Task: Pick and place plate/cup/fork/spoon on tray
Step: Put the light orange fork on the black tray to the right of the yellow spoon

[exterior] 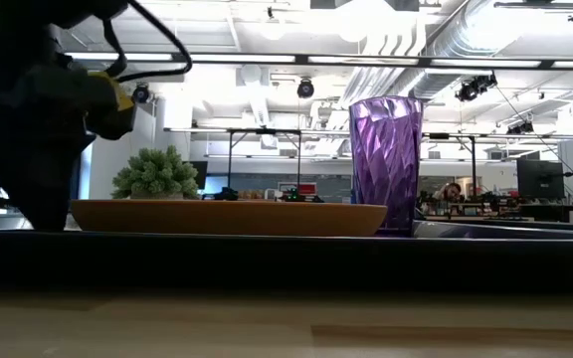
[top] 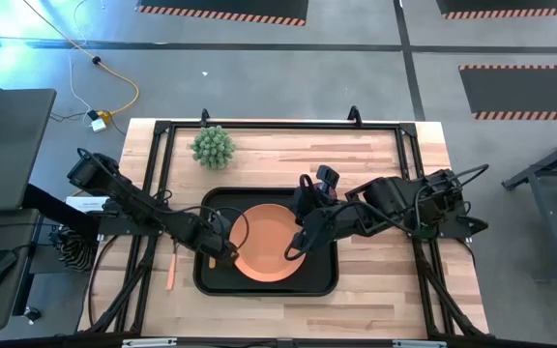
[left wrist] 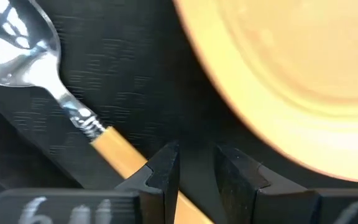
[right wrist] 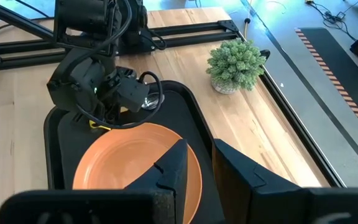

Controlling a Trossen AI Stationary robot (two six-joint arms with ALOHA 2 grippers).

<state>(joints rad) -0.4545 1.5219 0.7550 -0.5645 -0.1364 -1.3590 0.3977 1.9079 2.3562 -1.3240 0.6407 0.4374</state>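
Left gripper (left wrist: 194, 171) sits low over the left part of the large black rectangular tray (top: 322, 282), my fingers parted by only a narrow gap. Nothing is between them. The orange handle of the slim silver-bowled spoon (left wrist: 61, 93) runs under one finger; contact not resolvable. Spoon lies on the tray floor, just beside the round shallow orange plastic plate (left wrist: 291, 81), a thin strip of black between the two.

My right gripper (top: 298, 244) hovers over the plate's (top: 264, 243) right edge, fingers slightly parted, nothing held.

Plate fills the tray's middle; room remains only as narrow bands along the raised rim. From table height, the small translucent purple tumbler, the cup (exterior: 386, 159), stands upright at the plate's right end, on or just beside the tray; not separable from above, where my right arm covers that spot.

Slim orange-handled fork (top: 171, 270) lies on the wooden table (top: 375, 155) left of the tray, apart from its rim. Spiky green ball-shaped plant (top: 213, 146) stands near the far edge, well clear of the tray.
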